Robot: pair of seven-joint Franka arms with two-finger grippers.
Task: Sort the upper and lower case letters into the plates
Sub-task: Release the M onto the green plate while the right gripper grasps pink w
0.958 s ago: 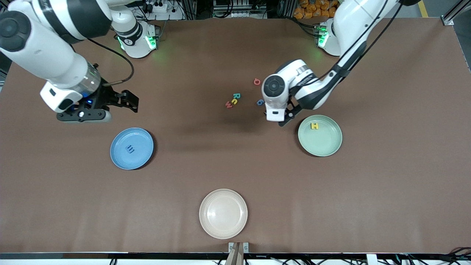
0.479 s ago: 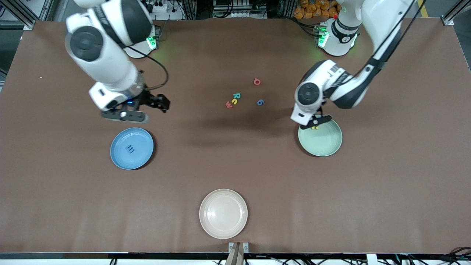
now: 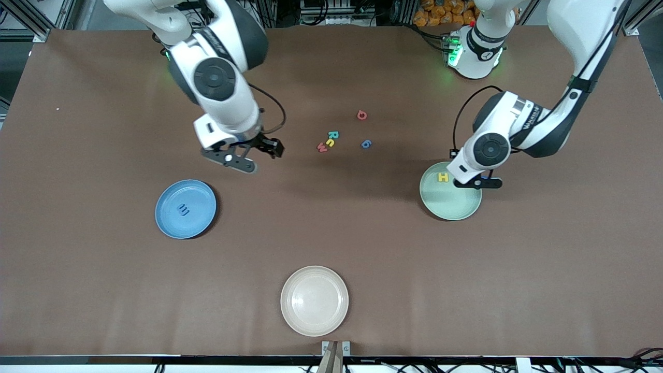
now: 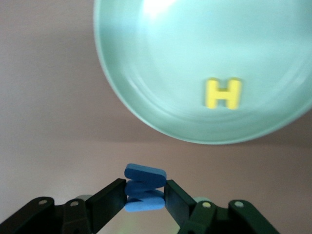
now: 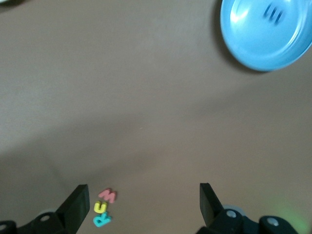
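From the front, my left pincer (image 3: pixel 479 182) hangs over the green plate (image 3: pixel 456 207), over the rim toward my bases, where half a second ago it stood over the plate's edge toward the middle of the bench and a second ago it was still off the plate, beside the loose letters; the yellow H (image 3: pixel 443 177) lies in that plate, uncovered again. My right pincer (image 3: pixel 248 155) has swept from its own end of the bench toward the middle and now hovers between the blue plate (image 3: pixel 176 225) and the letter group, spread wide and empty. The blue plate keeps its dark blue letter (image 3: pixel 184 210); on the bench, unmoved, sit the teal R (image 3: pixel 333 135), the yellow letter (image 3: pixel 329 142) and the red W (image 3: pixel 322 147) touching in a cluster, the red D (image 3: pixel 362 115) and the blue letter (image 3: pixel 366 144) apart from them; the cream plate (image 3: pixel 314 324) lies nearest the camera. In my left wrist view the fingers (image 4: pixel 109 200) are clamped narrow on a blue piece (image 4: pixel 145 187), with the green plate and its H ahead, so I judge the drop is next and that piece joins the H. In my right wrist view the wide fingers (image 5: pixel 78 207) frame bare bench, the cluster of three just by one fingertip, so I judge that arm is closing in for the next pick
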